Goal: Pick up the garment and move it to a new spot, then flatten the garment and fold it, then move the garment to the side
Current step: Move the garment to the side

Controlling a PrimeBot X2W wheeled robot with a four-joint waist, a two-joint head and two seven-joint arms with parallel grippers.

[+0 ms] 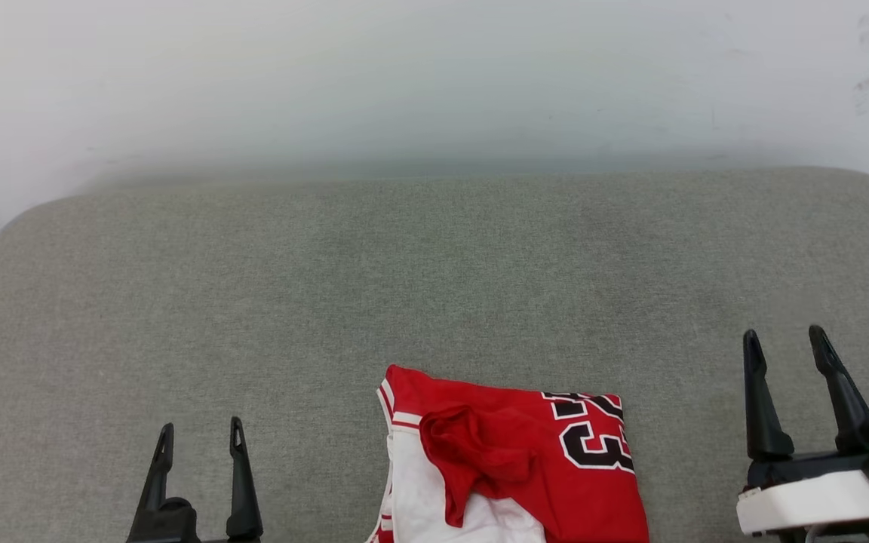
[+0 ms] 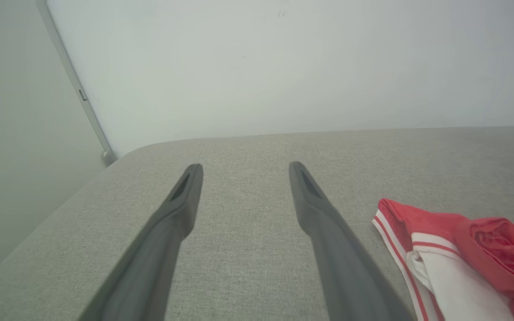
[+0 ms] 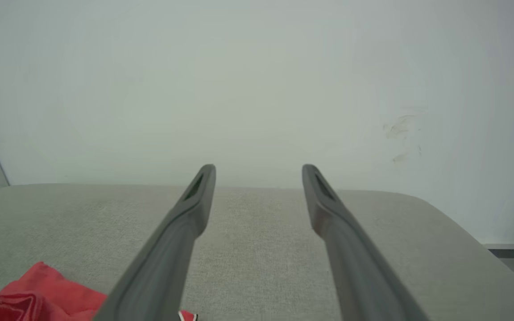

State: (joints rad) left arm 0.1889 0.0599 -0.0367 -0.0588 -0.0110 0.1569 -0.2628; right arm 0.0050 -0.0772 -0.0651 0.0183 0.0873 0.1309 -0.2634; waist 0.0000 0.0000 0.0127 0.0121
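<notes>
Head view looks down on cushion [image 1: 434, 286], wrist views low, facing wall [image 2: 283, 67], sharing garment [image 2: 453, 249]

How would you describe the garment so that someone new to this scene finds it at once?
A wide grey fabric surface runs up to a pale wall. At its near edge, between the left tool and the right tool, lies the garment, crumpled. It is the one coloured thing there: red, with a white part, striped trim and a black 23.
</notes>
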